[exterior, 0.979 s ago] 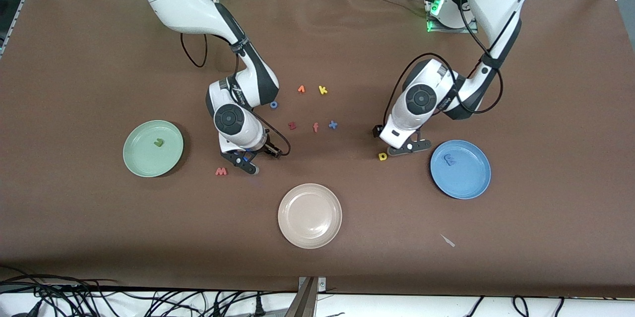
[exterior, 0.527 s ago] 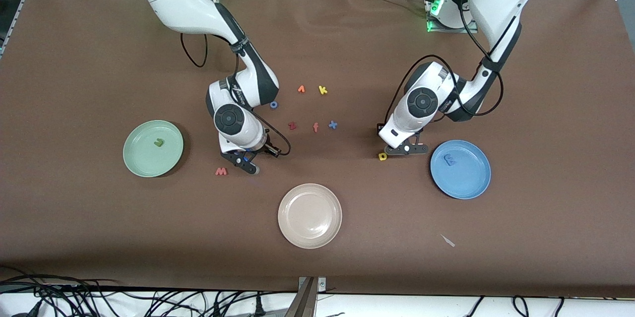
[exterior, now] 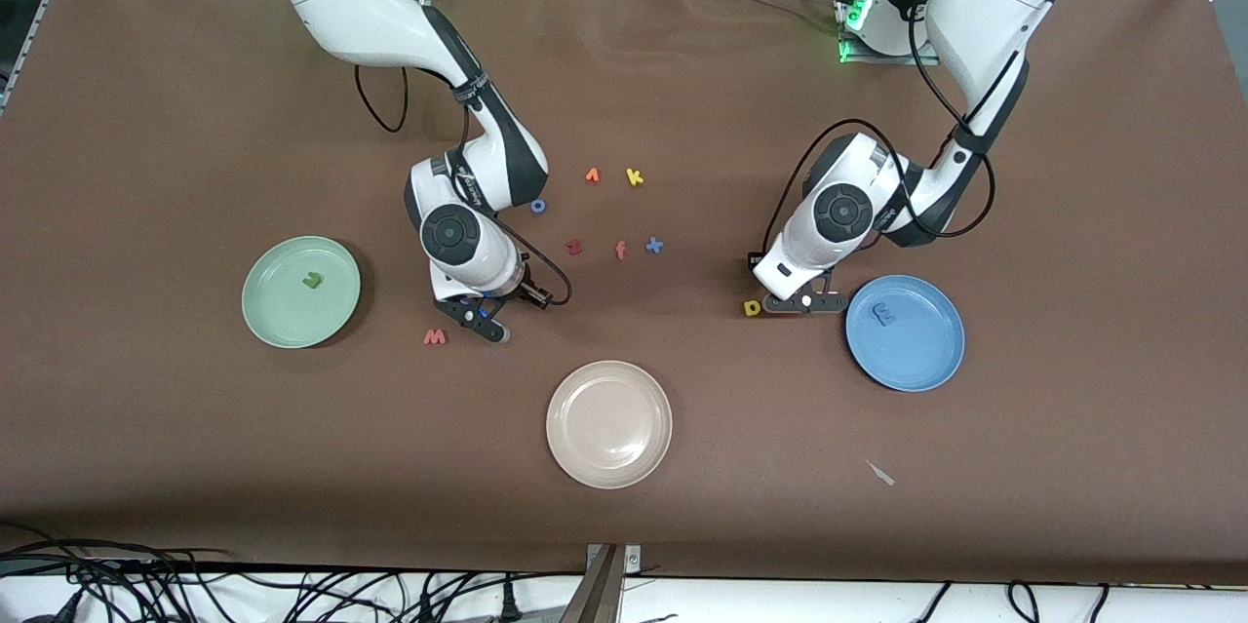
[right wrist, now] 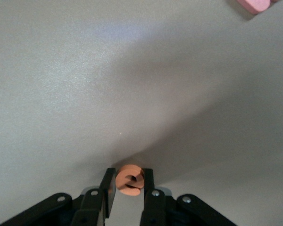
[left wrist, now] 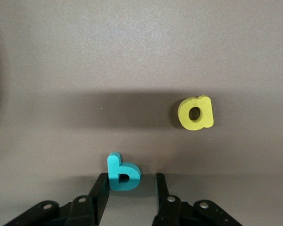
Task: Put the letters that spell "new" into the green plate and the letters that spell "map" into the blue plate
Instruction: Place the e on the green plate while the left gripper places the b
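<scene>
Brown worktop (exterior: 682, 525): a plain brown surface carrying three plates and scattered foam letters.
Green plate (exterior: 263, 311): toward the right arm's end; a green n (exterior: 311, 281) lies in it.
Blue plate (exterior: 926, 360): toward the left arm's end; a blue m (exterior: 884, 315) lies in it.
Beige plate (exterior: 609, 424): between the two, nearer the front camera.
Right claw (right wrist: 128, 184): low at the worktop, near the green plate; fingers closed tight on the orange e (right wrist: 129, 180), one on each flank.
Red-pink w (exterior: 435, 337): flat on the worktop just beside the right claw, between it and the green plate; its edge shows in the right wrist view (right wrist: 255, 4).
Left claw (left wrist: 131, 188): low at the worktop, beside the blue plate; fingers narrow, one finger touching the teal p (left wrist: 122, 172), a small gap at the other.
Yellow a (exterior: 752, 308): flat on the worktop, near the teal p and apart from it (left wrist: 196, 113).
Loose letters: blue o (exterior: 537, 206), orange letter (exterior: 592, 175), yellow k (exterior: 635, 177), dark red z (exterior: 574, 247), orange-pink f (exterior: 620, 251) and blue x (exterior: 654, 245), grouped mid-worktop, farther from the front camera than the beige plate.
</scene>
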Robot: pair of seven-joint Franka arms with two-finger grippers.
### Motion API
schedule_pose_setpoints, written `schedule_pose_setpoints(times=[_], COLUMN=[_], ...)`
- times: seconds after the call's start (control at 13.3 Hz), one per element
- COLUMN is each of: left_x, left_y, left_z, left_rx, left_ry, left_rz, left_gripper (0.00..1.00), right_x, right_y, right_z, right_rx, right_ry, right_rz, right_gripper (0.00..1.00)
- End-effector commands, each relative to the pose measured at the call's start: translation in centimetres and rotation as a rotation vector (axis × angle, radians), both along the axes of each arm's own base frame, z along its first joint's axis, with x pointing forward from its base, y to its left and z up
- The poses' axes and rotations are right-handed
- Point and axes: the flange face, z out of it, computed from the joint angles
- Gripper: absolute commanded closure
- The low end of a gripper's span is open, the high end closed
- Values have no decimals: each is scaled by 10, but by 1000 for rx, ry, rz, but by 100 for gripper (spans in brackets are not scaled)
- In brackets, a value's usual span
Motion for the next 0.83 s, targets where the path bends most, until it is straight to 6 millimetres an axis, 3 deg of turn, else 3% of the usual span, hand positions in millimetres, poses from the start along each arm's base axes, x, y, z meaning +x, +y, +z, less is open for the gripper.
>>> schedule_pose_setpoints(times=[0.0, 0.08, 0.15, 0.3, 0.6, 0.75], left_x=[1, 2, 3, 8, 34, 58], left_y=[1, 2, 3, 12, 33, 75], left_z=[-3, -2, 2, 17, 67, 85], left_rx=[7, 9, 14, 30, 89, 88], left_ry=[-13, -12, -12, -14, 19, 39], left_rz=[-31, -23, -19, -12, -17, -66], left_gripper=[82, 97, 100, 100, 100, 100], right_x=[-3, -3, -3, 1, 17, 31], right_y=[2, 2, 2, 2, -5, -31], right_z=[-13, -15, -17, -14, 15, 41], right_rx=[4, 6, 5, 9, -9, -45], right_ry=[-15, -21, -22, -28, 19, 71], right_rz=[12, 9, 10, 19, 42, 120], right_gripper=[82, 82, 83, 91, 93, 94])
